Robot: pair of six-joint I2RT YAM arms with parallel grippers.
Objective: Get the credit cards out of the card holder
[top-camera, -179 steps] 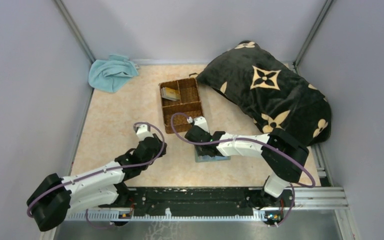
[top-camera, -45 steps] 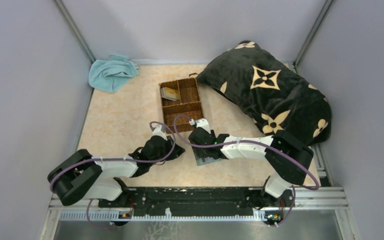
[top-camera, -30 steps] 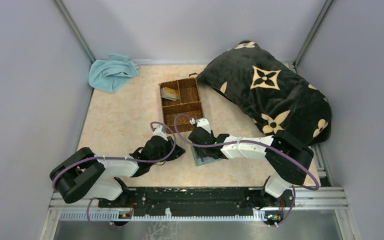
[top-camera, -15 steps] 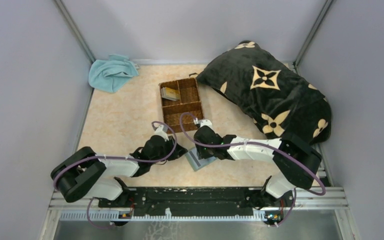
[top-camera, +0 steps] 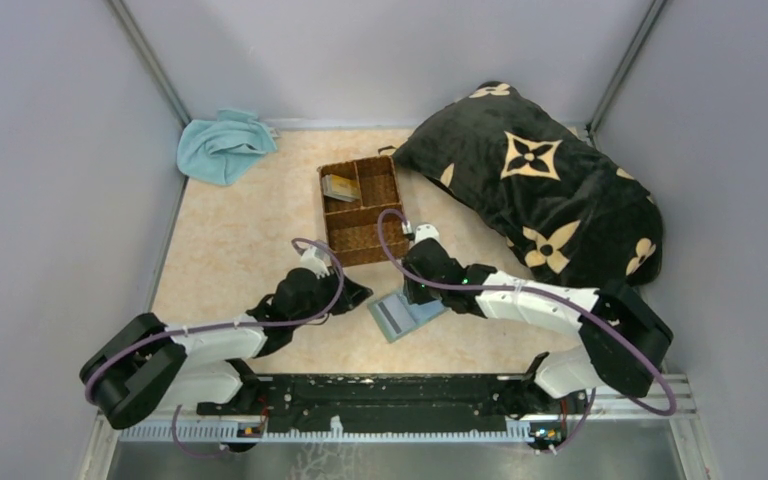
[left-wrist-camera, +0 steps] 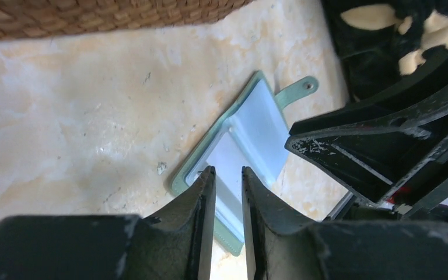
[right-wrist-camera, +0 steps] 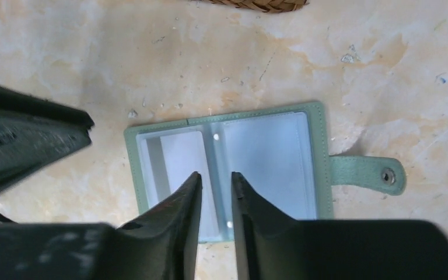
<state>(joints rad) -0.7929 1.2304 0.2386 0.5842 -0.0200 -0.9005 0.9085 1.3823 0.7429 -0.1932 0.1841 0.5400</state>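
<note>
1. Card holder (top-camera: 405, 317): open flat, pockets up, on table (top-camera: 230, 250), just near of basket (top-camera: 355, 245), between both grippers.
2. Changed in the last second or so: slid left and turned, partly out from under right gripper (right-wrist-camera: 214, 178). Right arm drawn back toward its own side, left arm stretched further in.
3. Right fingers: closed in from wider to a slim gap, nothing between, hovering over the centre fold.
4. Left gripper (left-wrist-camera: 227, 170): same slim gap as a second ago, empty, pointed at one corner of the holder. Contact: cannot tell.
5. Meaning, as a guess: holder now exposed and reachable from both sides, ready for a pinch at a pocket. No card in either grip yet.
6. Credit cards (top-camera: 340, 187): tan-gold stack already in far-left basket compartment. Pale rectangle with a darker stripe in one pocket (right-wrist-camera: 172, 175), possibly one card left, not certain.
7. Materials: grey-green stitched cover, smooth pale-blue inner sleeves, thin and flat. Rounded strap (right-wrist-camera: 366, 174) with metal snap off one edge. Brown woven wicker basket, hard marbled beige tabletop.
</note>
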